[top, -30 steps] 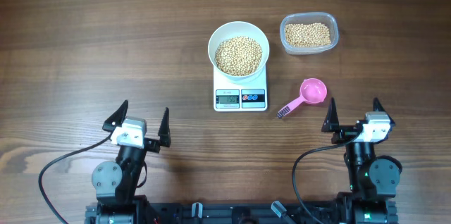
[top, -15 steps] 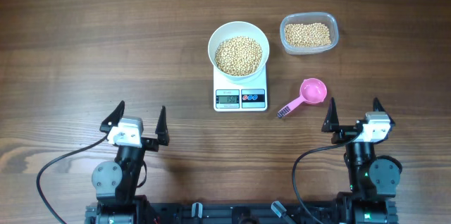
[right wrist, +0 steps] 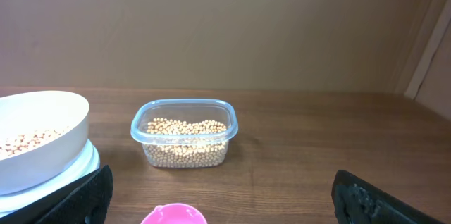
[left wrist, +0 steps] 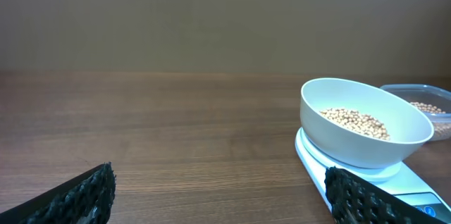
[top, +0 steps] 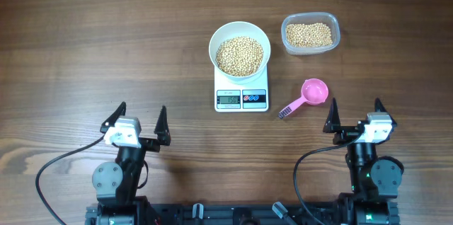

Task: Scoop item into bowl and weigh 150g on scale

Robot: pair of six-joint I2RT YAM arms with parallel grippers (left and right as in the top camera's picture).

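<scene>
1. Above the table: beans [top: 239, 56] fill the bowl [top: 212, 44], which sits on the scale [top: 241, 105]. The pink scoop [top: 311, 94] lies empty beside the scale, near the tub [top: 335, 37]. Weighing looks finished, though the display is too small to confirm.
2. Left wrist: left gripper [left wrist: 218, 175] has its jaws wide apart and holds nothing, well short of the bowl.
3. Right wrist: right gripper [right wrist: 223, 175] is equally wide and empty, with the scoop just ahead.
</scene>
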